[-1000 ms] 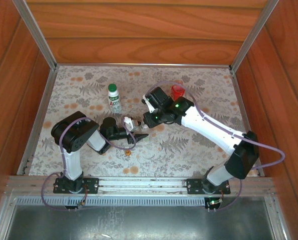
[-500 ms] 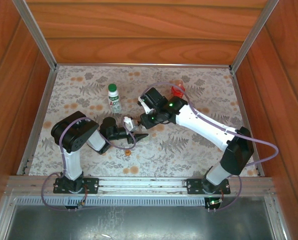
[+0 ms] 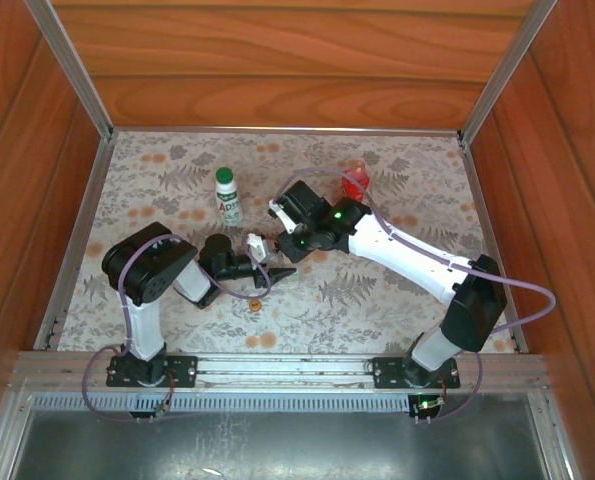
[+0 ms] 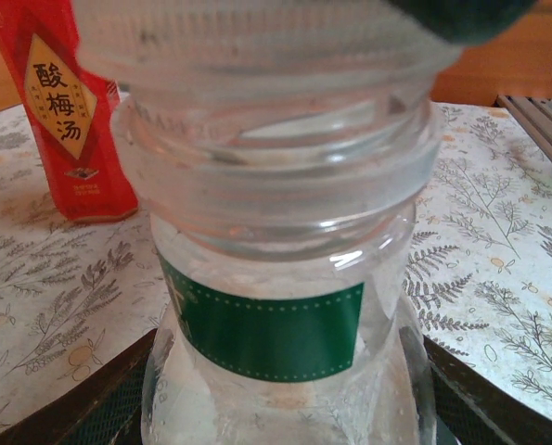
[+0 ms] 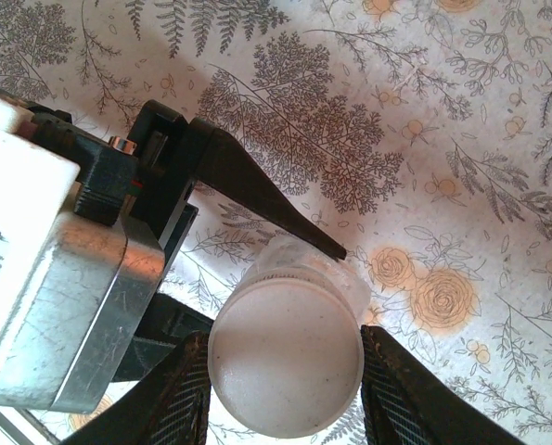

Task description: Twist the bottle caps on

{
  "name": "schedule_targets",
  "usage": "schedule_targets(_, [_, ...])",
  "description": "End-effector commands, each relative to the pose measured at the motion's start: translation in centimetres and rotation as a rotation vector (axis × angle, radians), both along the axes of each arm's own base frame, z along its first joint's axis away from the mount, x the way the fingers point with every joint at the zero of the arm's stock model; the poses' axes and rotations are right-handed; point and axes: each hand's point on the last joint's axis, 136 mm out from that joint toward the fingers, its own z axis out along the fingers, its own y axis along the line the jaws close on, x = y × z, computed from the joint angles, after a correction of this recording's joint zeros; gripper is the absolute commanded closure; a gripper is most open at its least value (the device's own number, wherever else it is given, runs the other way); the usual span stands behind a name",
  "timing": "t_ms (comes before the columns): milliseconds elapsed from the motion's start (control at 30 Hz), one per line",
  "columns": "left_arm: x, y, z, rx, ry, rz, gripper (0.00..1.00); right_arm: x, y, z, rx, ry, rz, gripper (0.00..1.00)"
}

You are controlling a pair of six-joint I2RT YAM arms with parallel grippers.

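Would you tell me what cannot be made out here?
- Whether the white cap has threaded onto the clear bottle: the joint is blurred in the left wrist view, and the cap itself covers the neck in the right wrist view.
- Red bottle top: cut off by the left wrist view's top edge; partly behind the right arm in the top view.
- Orange cap: too small in the top view to see which side is up.
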Motion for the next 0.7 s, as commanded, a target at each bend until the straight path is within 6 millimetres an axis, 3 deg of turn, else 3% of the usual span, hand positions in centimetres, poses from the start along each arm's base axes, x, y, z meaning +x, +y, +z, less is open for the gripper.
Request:
schedule_targets(0, [0.3,-0.2,0.5,-0.019,-0.009,-0.009,0.38,-1.1,-1.1,-2.0,-0.083,0.03,0.017,0.57])
schedule_targets(667, [0.3,-0.2,0.4,-0.019,-0.007,-0.01,0.38,-0.3,-1.0,-0.9,0.001,-0.037,-0.04,0.58])
